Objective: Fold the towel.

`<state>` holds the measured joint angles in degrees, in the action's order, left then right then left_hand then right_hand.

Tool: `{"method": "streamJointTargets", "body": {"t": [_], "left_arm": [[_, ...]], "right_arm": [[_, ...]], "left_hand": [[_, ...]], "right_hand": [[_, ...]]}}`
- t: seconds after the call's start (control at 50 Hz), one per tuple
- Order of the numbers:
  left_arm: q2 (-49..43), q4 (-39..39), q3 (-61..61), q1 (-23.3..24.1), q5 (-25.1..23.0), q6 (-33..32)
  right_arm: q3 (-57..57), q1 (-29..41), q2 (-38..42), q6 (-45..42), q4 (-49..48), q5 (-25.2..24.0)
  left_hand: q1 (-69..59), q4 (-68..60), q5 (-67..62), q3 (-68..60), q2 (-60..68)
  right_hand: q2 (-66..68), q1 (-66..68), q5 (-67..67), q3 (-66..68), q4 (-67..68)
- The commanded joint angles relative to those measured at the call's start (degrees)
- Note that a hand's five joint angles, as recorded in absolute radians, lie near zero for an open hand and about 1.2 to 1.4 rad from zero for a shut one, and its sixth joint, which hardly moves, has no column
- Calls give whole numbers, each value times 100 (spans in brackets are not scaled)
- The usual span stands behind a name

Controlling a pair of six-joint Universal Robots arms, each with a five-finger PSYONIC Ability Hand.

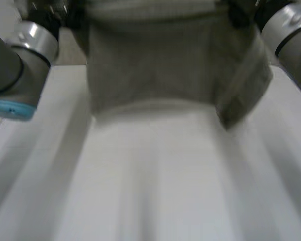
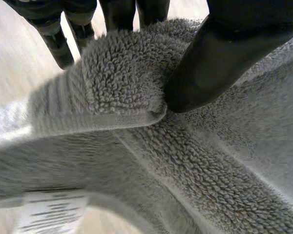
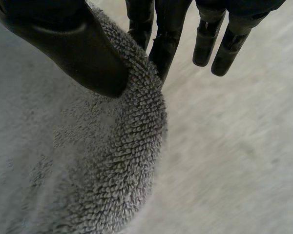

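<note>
Grey towel (image 1: 155, 65) is up off the white table (image 1: 165, 191), hanging as a sheet between the left arm (image 1: 20, 65) and the right arm (image 1: 291, 40), over the far part of the table. Its lower corner on the right-arm side sags below the rest of the bottom edge (can't tell if that edge touches the table).

Left hand (image 2: 224, 48): pinching. The thumb presses the terry face just beside a rolled-over hem, and the fingers (image 2: 119, 12) sit behind the fold. A white care label (image 2: 51, 212) shows on the towel's edge well below the pinch.

Right hand (image 3: 63, 39): also pinching. The thumb is on the near face at the towel's edge, with fingers (image 3: 168, 34) behind it. The two outer fingers hang straight, clear of the cloth.
</note>
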<state>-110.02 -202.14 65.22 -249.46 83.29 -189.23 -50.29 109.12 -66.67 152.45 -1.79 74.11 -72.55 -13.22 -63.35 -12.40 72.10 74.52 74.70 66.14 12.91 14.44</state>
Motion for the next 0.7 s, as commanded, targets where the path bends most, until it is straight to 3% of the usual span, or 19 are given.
{"method": "streamJointTargets", "body": {"t": [0.02,0.1,0.28,0.4,0.54,0.62,0.7], "left_arm": [[551,-581,805,-50,-215,-9],[508,-555,1701,-111,-453,-61],[156,-607,3357,-366,-515,-97],[-414,-546,3953,-349,-506,-394],[-749,-555,4025,-243,-454,-756],[-758,-581,3937,-252,-418,-773],[-767,-616,3928,-313,-436,-773]], "right_arm": [[-1146,-49,-768,215,-216,-309],[-1861,-110,-848,127,-313,-582],[-4283,-145,-866,-478,-690,-1372],[-5340,-119,-629,-1120,-1182,-1373],[-5456,-119,-373,-1104,-1280,-1084],[-5447,-128,-373,-1060,-1271,-960],[-5474,-128,-373,-910,-1262,-969]], "left_hand": [[-546,322,-465,240,590],[-411,322,-331,240,456],[-260,322,-179,240,304],[410,322,491,240,-366],[851,322,931,240,-806],[2275,322,2356,240,-2231],[2783,322,2863,240,-2738]], "right_hand": [[548,530,386,-291,-444],[548,530,386,-291,-444],[548,530,386,-291,-444],[548,530,386,-291,-444],[548,530,386,-291,-444],[548,530,386,-291,-444],[548,530,386,-291,-444]]}}
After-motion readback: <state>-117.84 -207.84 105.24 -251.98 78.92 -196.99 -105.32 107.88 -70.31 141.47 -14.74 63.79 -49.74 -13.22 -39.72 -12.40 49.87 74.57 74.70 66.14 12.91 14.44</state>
